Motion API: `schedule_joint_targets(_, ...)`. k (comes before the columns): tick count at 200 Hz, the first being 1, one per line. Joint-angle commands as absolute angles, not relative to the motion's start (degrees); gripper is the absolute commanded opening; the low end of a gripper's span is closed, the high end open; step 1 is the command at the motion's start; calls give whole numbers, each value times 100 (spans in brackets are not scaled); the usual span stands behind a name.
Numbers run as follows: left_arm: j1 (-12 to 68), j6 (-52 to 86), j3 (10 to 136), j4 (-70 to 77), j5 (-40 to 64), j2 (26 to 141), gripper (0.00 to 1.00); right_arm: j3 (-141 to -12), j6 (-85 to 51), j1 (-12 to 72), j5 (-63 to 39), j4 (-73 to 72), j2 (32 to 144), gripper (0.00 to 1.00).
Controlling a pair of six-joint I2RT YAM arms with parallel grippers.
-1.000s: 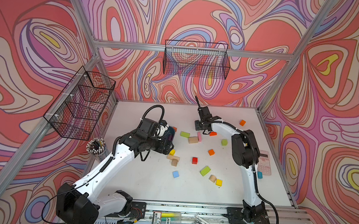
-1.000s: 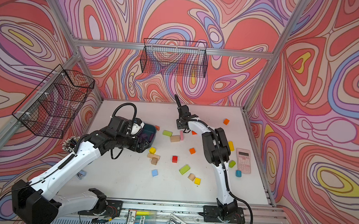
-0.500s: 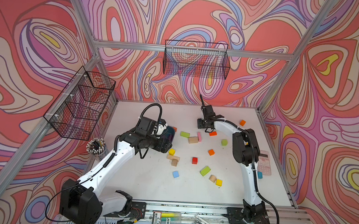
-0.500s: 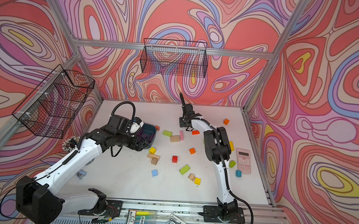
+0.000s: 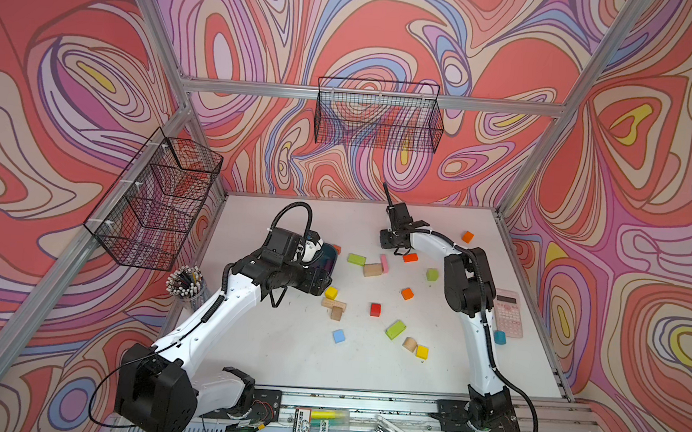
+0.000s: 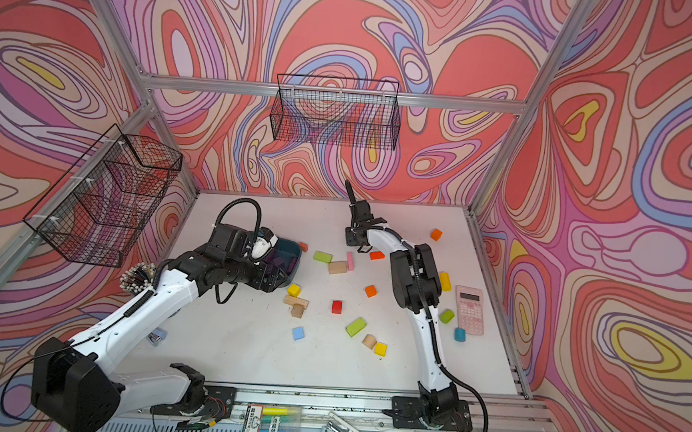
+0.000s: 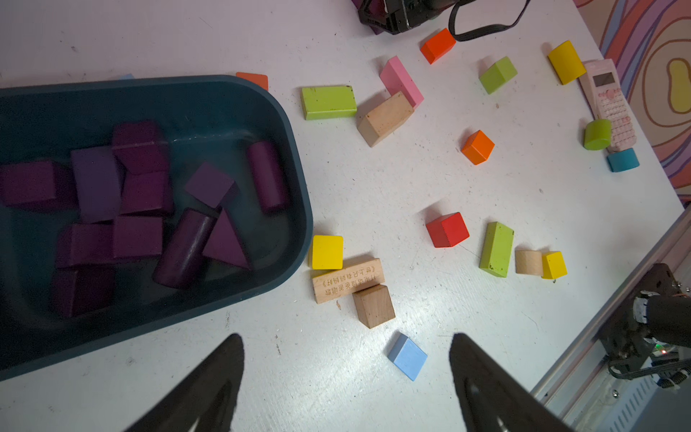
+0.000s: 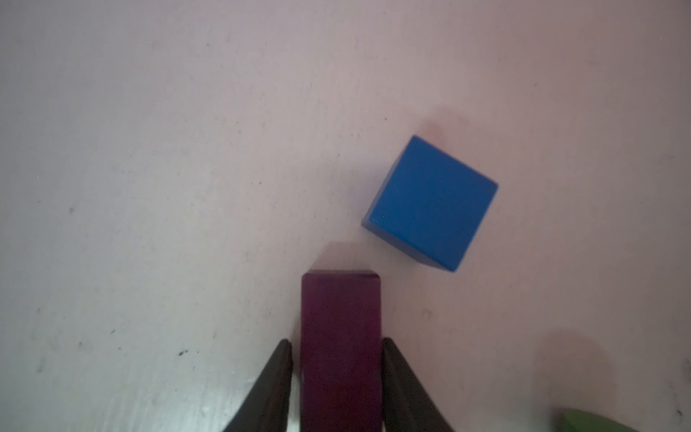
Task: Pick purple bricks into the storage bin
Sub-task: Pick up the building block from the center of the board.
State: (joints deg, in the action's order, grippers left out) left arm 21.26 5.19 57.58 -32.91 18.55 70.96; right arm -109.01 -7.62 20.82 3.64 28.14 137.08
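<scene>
The right gripper (image 8: 336,341) has its two fingers pressed against the long sides of a purple brick (image 8: 340,310), so we judge that it is grasping this brick. The brick seems to lie on the table (image 8: 149,149). A blue cube (image 8: 432,202) stands just beside the far end of the brick and does not touch it. The left gripper (image 7: 347,336) is released, with its fingers wide apart and empty, and it hovers over the table near the bin (image 7: 295,168). About a dozen bricks (image 7: 142,194) lie already inside the bin, so we think this one is among the last.

In our judgement the step in hand is to make the hold sure and then to lift. The fingers hold only one end of the brick, and the other end reaches out past the tips. We should therefore be certain of the squeeze before we rise, or the brick may swing or slip. We should lift straight up and not sideways, so that the blue cube is not pushed.

The bin is well apart from the right gripper, and coloured blocks (image 5: 356,259) lie between them. The carry needs enough height to pass over these. The left gripper should stay aside from the bin, and we should release low over a free part of the bin floor.
</scene>
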Motion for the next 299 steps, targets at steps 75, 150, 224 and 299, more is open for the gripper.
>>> schedule_joint_targets(75,1965,689,5760,-3146,1348,6867,89,-10879,-855,2091,257,3055,13122,23)
schedule_joint_targets(150,1614,1096,5920,-3311,701,6852,90,-10584,-1421,2099,-261,2993,12199,23)
schedule_joint_targets(224,1051,1548,6006,-3450,401,6857,89,-10419,-1815,2776,-363,2902,11708,22)
schedule_joint_targets(299,470,2018,6021,-3627,-190,6840,89,-10678,-1975,3931,-243,2927,11899,22)
